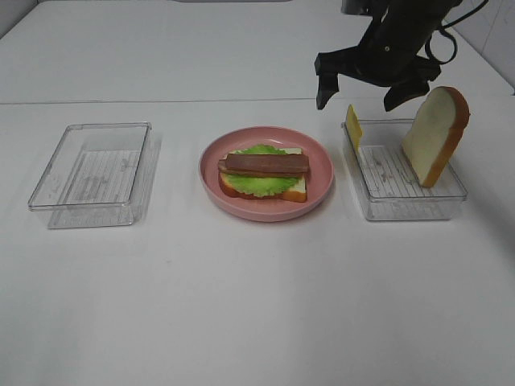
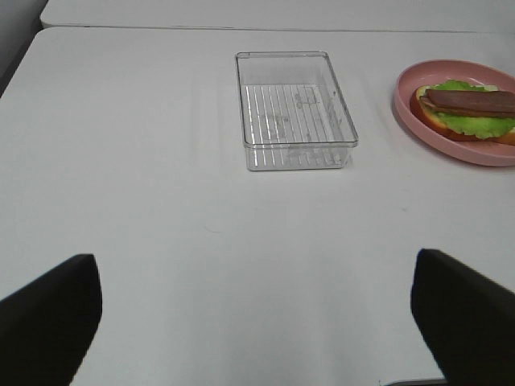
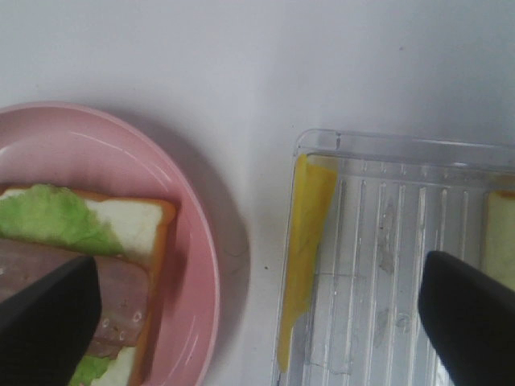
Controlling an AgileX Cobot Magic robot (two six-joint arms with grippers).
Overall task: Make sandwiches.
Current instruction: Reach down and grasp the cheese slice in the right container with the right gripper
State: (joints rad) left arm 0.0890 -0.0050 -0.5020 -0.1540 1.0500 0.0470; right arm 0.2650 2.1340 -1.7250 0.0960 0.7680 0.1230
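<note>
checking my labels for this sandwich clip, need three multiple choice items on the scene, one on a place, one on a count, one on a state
1. Where is the yellow cheese slice?
A. on the pink plate
B. leaning inside the right clear container
C. in the left clear container

2. How many bread slices show?
A. one
B. two
C. three

3. How do the fingers of the right gripper stand?
A. shut on bread
B. shut on cheese
C. open, holding nothing

1 B: it stands against that container's wall nearest the plate.
2 B: one lies under the lettuce leaf on the plate, and one leans in the right container.
3 C: the fingers are spread above the container with nothing between them.
</note>
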